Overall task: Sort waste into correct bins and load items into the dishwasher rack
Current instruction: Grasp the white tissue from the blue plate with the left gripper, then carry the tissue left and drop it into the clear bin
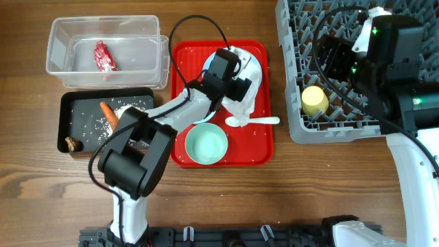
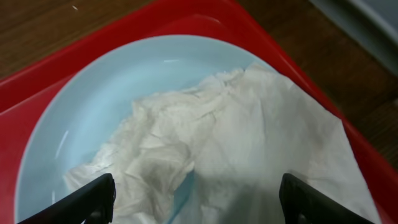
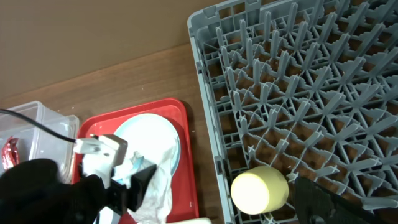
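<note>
**Left claw open over napkin on plate, right claw parked over rack**

Left gripper (image 2: 198,186) is spread wide and holds nothing. Both fingers (image 2: 93,199) straddle the crumpled white napkin (image 2: 249,137) from above. Can't tell if the tips touch the paper yet.

Key relation: the napkin sits straight below the claw, between the fingers, so the next move looks like a short drop and pinch, no sideways travel. The napkin rests on the round light-blue plate (image 2: 93,99), in the far half of the red tray (image 2: 37,81). Overhead, its long axis runs from the tray's far edge toward the near edge, and it spills over the plate rim toward the spoon. The left arm is much nearer.

Right gripper (image 1: 335,60) hangs over the dishwasher rack (image 1: 295,82), right of the red tray. Both fingers are in its wrist view, and it is wide open.

Counts:
- On the red tray: 1 napkin, 1 plate, 1 pale-green bowl (image 1: 206,144) at the near edge, 1 white spoon (image 1: 257,121).
- Right of the tray: 1 yellow cup (image 1: 314,100), in the rack.
- Left of the tray:
  - 1 clear tub (image 1: 62,31) with 1 red wrapper (image 1: 105,56).
  - 1 black tray (image 1: 68,130) with 1 carrot (image 1: 108,110), 1 brown lump (image 1: 71,144) and scattered rice grains (image 1: 103,123).
</note>
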